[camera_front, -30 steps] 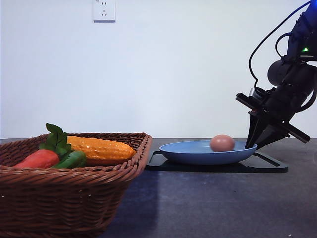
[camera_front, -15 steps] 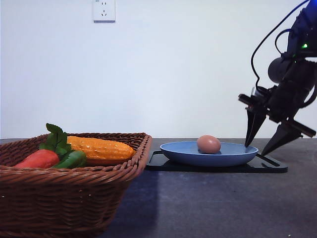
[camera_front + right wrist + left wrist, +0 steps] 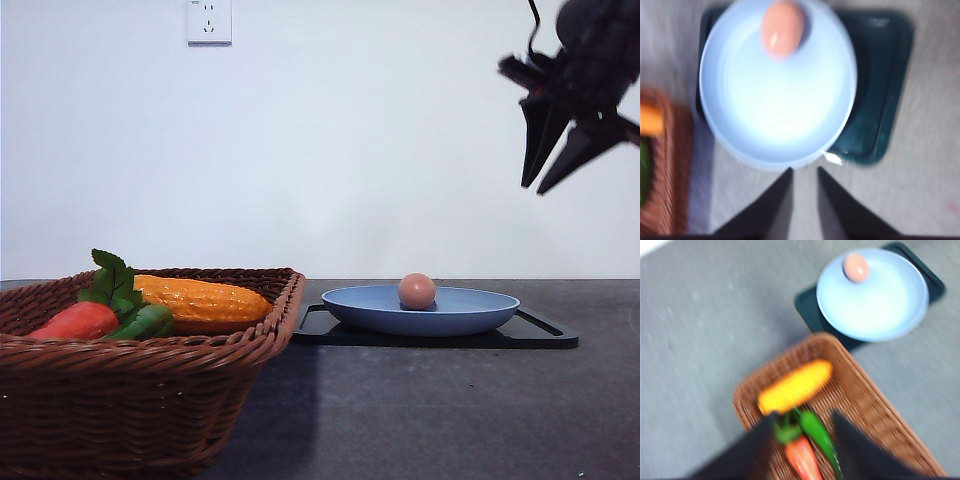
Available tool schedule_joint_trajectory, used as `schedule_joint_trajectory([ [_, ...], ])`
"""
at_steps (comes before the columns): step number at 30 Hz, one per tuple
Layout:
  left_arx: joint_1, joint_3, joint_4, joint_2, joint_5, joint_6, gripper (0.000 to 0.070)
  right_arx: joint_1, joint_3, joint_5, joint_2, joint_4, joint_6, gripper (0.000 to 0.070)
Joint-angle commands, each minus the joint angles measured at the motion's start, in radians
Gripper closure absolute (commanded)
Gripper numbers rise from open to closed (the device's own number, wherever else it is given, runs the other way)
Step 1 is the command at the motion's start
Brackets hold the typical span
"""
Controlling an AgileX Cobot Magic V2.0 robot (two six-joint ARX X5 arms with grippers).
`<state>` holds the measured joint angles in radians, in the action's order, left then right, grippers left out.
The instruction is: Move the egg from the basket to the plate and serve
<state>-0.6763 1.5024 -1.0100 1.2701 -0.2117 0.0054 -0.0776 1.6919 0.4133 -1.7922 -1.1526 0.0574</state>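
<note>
woven brown basket (image 3: 140, 370) sits nearest, holding corn (image 3: 205, 298) and carrot (image 3: 75, 320). beyond, the egg (image 3: 417, 291) rests in the blue plate (image 3: 470, 315) on a black tray (image 3: 540, 335). right gripper (image 3: 548, 178) hangs high, fingers slightly apart, empty; left gripper (image 3: 802, 440) hovers over the basket, fingers apart.

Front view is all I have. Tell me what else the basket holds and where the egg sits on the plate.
Observer: The left wrist view looks down into the basket: a corn cob, a carrot and a long green vegetable lie there, with no egg among them.
Operator: Now the egg.
Observer: The right wrist view shows the egg lying off-centre, near the rim of the plate.
Operator: Check the tray under it.
Observer: From above, the plate sits toward the basket end of the black tray, leaving bare tray on the other side.
Operator: Report the left gripper.
Observer: The left gripper is over the basket, fingers apart and holding nothing.
</note>
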Motion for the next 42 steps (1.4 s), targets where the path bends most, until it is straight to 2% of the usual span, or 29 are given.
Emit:
schedule_joint_trajectory([
  [1,0.02,0.022,0.033,0.019,-0.006,0.04,0.07,-0.032,0.006,-0.056,0.035,-0.007,-0.041,0.07],
  [5,0.082,0.021,0.06,0.03,0.028,0.047,0.07,-0.121,-0.037,-0.187,0.145,0.015,-0.042,0.07],
  [11,0.195,-0.002,0.081,0.018,0.188,0.047,0.07,-0.274,-0.147,-0.363,0.314,0.132,-0.042,0.07],
  [14,0.235,-0.08,0.157,-0.019,0.22,0.037,0.07,-0.344,-0.246,-0.426,0.41,0.241,-0.042,0.07],
  [19,0.257,-0.287,0.356,-0.141,0.223,0.015,0.07,-0.426,-0.46,-0.523,0.569,0.451,-0.04,0.07],
  [28,0.243,-0.677,0.677,-0.428,0.223,-0.088,0.07,-0.467,-0.924,-0.545,0.849,0.9,0.007,0.07],
  [33,0.236,-0.852,0.792,-0.556,0.223,-0.161,0.07,-0.49,-1.108,-0.545,0.955,1.122,0.048,0.07],
  [35,0.236,-0.887,0.815,-0.579,0.223,-0.185,0.07,-0.495,-1.146,-0.545,0.968,1.172,0.057,0.07],
  [38,0.236,-0.896,0.806,-0.585,0.223,-0.23,0.07,-0.495,-1.16,-0.546,0.969,1.181,0.062,0.07],
  [42,0.237,-0.896,0.806,-0.584,0.222,-0.234,0.07,-0.495,-1.16,-0.545,0.97,1.182,0.062,0.07],
])
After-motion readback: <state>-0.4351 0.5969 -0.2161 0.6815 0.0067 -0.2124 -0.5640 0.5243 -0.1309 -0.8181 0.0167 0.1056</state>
